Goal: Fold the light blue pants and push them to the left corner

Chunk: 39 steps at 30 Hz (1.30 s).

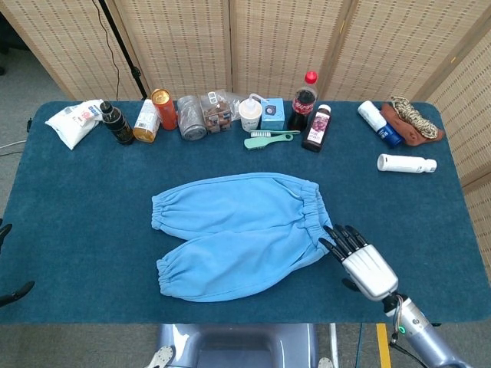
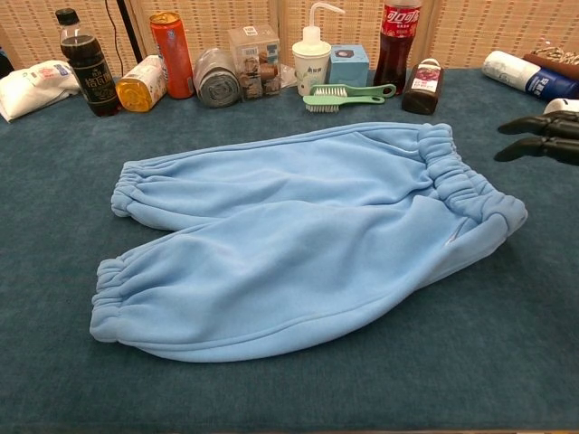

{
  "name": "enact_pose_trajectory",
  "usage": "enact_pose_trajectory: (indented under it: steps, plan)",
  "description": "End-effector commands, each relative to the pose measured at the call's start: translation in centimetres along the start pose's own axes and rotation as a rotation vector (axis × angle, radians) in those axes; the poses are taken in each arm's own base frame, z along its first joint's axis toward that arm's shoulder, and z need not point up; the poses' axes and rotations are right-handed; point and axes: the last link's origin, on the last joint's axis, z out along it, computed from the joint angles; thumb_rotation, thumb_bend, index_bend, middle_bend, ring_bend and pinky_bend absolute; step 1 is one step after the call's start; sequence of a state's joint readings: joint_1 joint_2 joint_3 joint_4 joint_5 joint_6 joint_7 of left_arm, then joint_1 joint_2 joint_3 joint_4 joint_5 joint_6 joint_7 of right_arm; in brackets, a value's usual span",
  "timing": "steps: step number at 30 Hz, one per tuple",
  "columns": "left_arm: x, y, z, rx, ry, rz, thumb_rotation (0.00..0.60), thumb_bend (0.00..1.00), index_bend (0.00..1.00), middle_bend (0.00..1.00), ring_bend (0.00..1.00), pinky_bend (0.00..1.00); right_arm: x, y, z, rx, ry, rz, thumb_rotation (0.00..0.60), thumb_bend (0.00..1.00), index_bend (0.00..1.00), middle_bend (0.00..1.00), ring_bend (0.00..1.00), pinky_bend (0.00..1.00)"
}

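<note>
The light blue pants [image 1: 238, 234] [image 2: 298, 235] lie flat in the middle of the blue table, both legs pointing left and the elastic waistband at the right. My right hand [image 1: 359, 257] hovers just right of the waistband's near corner, fingers spread and stretched toward it, holding nothing. In the chest view only its dark fingertips [image 2: 543, 136] show at the right edge, apart from the cloth. Of my left hand [image 1: 9, 264] only two dark fingertips peek in at the table's left edge, spread apart, far from the pants.
Along the far edge stand a white bag [image 1: 73, 121], bottles and cans, a cola bottle [image 1: 303, 100] and a green brush [image 1: 270, 139] [image 2: 348, 93]. A white tube [image 1: 406, 162] lies at the back right beside a brown bundle [image 1: 410, 119].
</note>
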State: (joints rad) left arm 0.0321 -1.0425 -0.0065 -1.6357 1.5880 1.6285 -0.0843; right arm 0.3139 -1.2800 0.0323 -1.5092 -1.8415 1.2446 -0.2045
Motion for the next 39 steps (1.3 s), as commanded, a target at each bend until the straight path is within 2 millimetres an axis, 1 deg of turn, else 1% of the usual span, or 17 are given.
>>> enact_pose_trajectory:
  steps: [1,4,7,10,12,15,18,24,26,30,31,35,37,39]
  plan:
    - [-0.1,-0.1,0.1,0.003,-0.003,0.0,0.6,0.0,0.0,0.0,0.0,0.0,-0.6,-0.4,1.9,0.036,-0.005,-0.036,0.6,0.0,0.16,0.07,0.01,0.17]
    - [-0.2,-0.1,0.2,0.008,-0.008,0.001,0.6,0.0,0.0,0.0,0.0,0.0,-1.3,-1.1,4.3,0.071,-0.027,-0.064,0.6,0.0,0.18,0.11,0.04,0.22]
    - [-0.2,-0.2,0.4,0.014,-0.007,0.001,0.6,0.0,0.0,0.0,0.0,0.0,-1.5,-1.3,5.3,0.081,-0.033,-0.059,0.6,0.01,0.24,0.17,0.1,0.28]
    - [-0.2,-0.2,0.5,0.018,-0.012,0.003,0.6,0.0,0.0,0.0,0.0,0.0,-1.6,-1.5,6.2,0.087,-0.036,-0.048,0.6,0.09,0.31,0.23,0.16,0.34]
    - [-0.3,-0.3,0.5,0.02,-0.013,0.004,0.6,0.0,0.0,0.0,0.0,0.0,-1.7,-1.6,6.6,0.089,-0.031,-0.04,0.6,0.19,0.36,0.28,0.22,0.39]
    - [-0.3,-0.3,0.6,0.022,-0.016,0.004,0.6,0.0,0.0,0.0,0.0,0.0,-2.0,-1.6,7.1,0.09,-0.038,-0.023,0.6,0.28,0.44,0.35,0.29,0.46]
    - [-0.5,-0.2,0.7,0.021,-0.024,0.009,0.6,0.0,0.0,0.0,0.0,0.0,-2.3,-1.5,7.7,0.09,-0.037,0.011,0.6,0.37,0.51,0.4,0.35,0.5]
    - [-1.1,0.3,0.7,-0.003,-0.048,0.021,0.6,0.0,0.0,0.0,0.0,0.0,-2.7,-1.0,8.1,0.08,-0.041,0.035,0.6,0.51,0.57,0.47,0.42,0.57]
    - [-1.3,0.7,0.8,-0.029,-0.054,0.023,0.6,0.0,0.0,0.0,0.0,0.0,-2.8,-0.9,8.1,0.077,-0.042,0.06,0.6,0.52,0.59,0.48,0.43,0.58]
    - [-2.3,2.2,1.5,-0.174,-0.084,0.041,0.6,0.0,0.0,0.0,0.0,0.0,-2.8,-0.7,8.1,0.067,-0.055,0.128,0.6,0.52,0.6,0.49,0.43,0.59]
    - [-2.5,2.3,1.6,-0.192,-0.09,0.043,0.6,0.0,0.0,0.0,0.0,0.01,-2.8,-0.7,8.2,0.066,-0.057,0.132,0.6,0.52,0.6,0.49,0.43,0.59]
    - [-3.5,3.3,2.7,-0.335,-0.144,0.061,0.6,0.0,0.01,0.0,0.0,0.07,-2.7,-0.7,8.3,0.056,-0.067,0.164,0.6,0.53,0.61,0.5,0.44,0.59]
    - [-3.9,3.9,3.3,-0.409,-0.152,0.062,0.6,0.0,0.08,0.02,0.03,0.11,-2.7,-0.8,8.3,0.048,-0.071,0.182,0.6,0.53,0.62,0.51,0.44,0.59]
    - [-4.8,5.0,4.2,-0.538,-0.127,0.042,0.6,0.0,0.18,0.08,0.1,0.16,-2.6,-0.8,8.3,0.03,-0.072,0.206,0.6,0.53,0.63,0.51,0.45,0.59]
